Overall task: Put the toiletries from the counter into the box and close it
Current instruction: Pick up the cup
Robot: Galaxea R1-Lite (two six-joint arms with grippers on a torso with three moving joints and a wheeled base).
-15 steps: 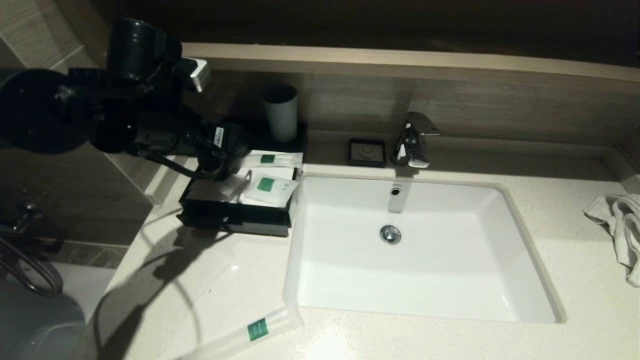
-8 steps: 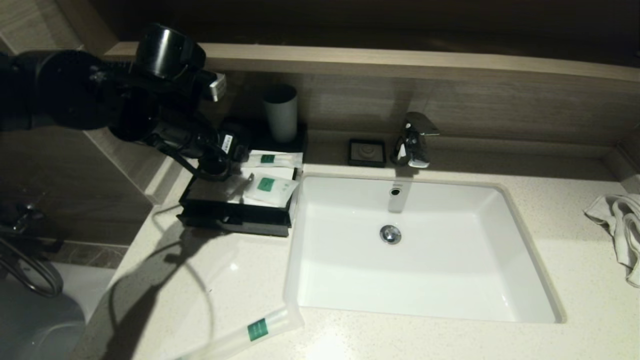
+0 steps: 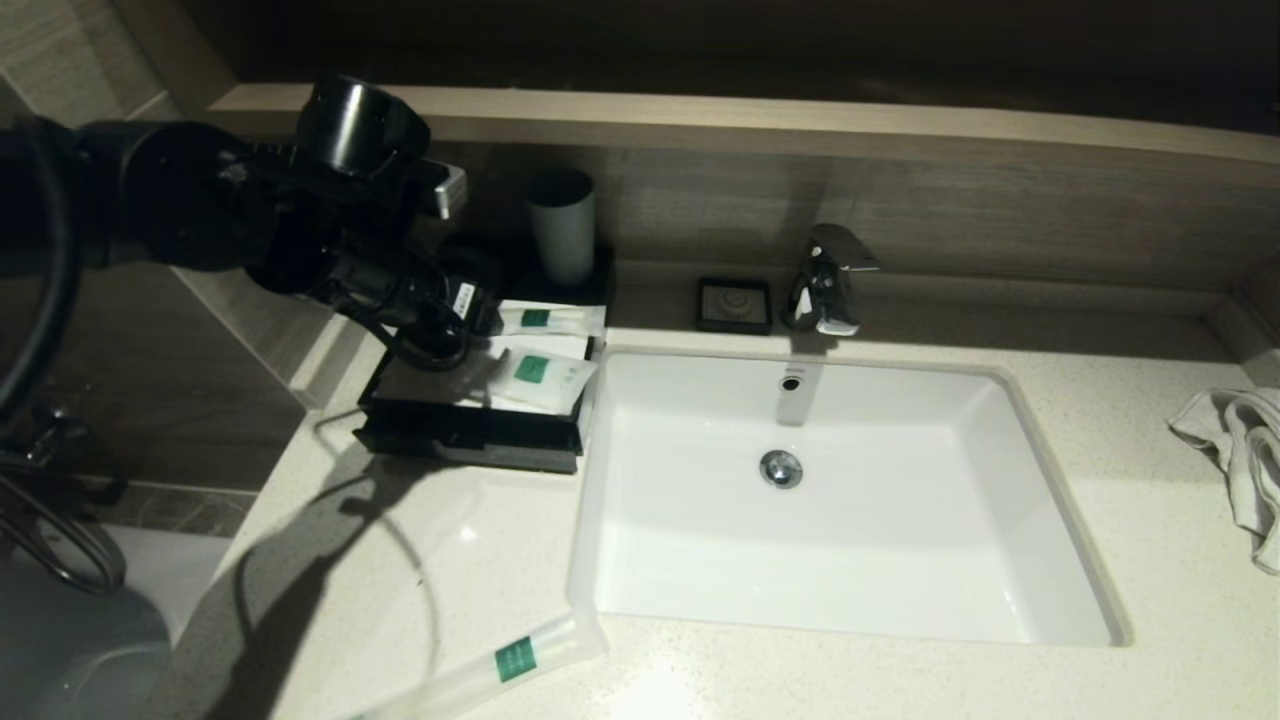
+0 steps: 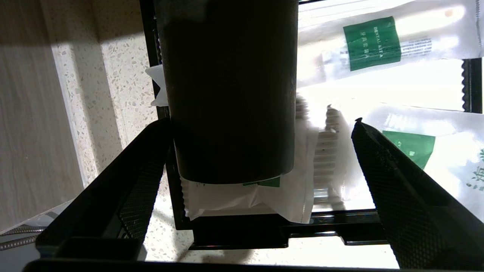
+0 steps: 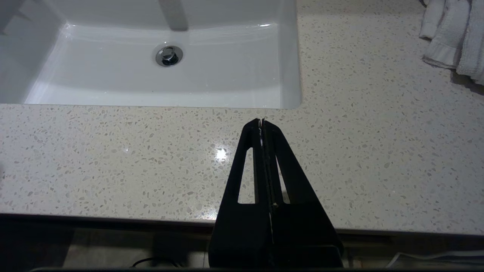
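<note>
- Hovering over the far-left corner of the table (image 3: 900, 680), the left hand (image 4: 261, 151) hangs with its fingers (image 4: 397, 189) spread wide and nothing between them except the air around a dark tumbler (image 4: 230, 90).
- From the wrist camera, that dark tumbler stands upright between the two fingers without touching either one, its base on a small white pouch (image 4: 264, 200) that pokes out from under it.
- The black box (image 3: 470, 435) sits at the left of the sink (image 3: 840, 500), just beside its rim, close to the back wall.
- Three of the toiletries lie on the box's white top: a long slim packet (image 3: 550, 319) along the far edge, a pillow-like pouch (image 3: 540, 378) with a green label nearer the front right, and the small white pouch under the dark tumbler.
- One more long packet (image 3: 500, 665) lies alone on the table at the near edge, left of the sink's near-left corner and well apart from the box, tilted diagonally.
- A grey tumbler (image 3: 562, 226) stands upright behind the box, against the wall.
- Farther right along the wall are a small black square dish (image 3: 735, 304) and then the chrome tap (image 3: 825, 280) over the sink.
- A crumpled white towel (image 3: 1235, 460) rests at the far right of the table.
- The right hand (image 5: 261, 124) is parked above the table's near edge, in front of the sink, with its fingers pressed together and holding nothing.
</note>
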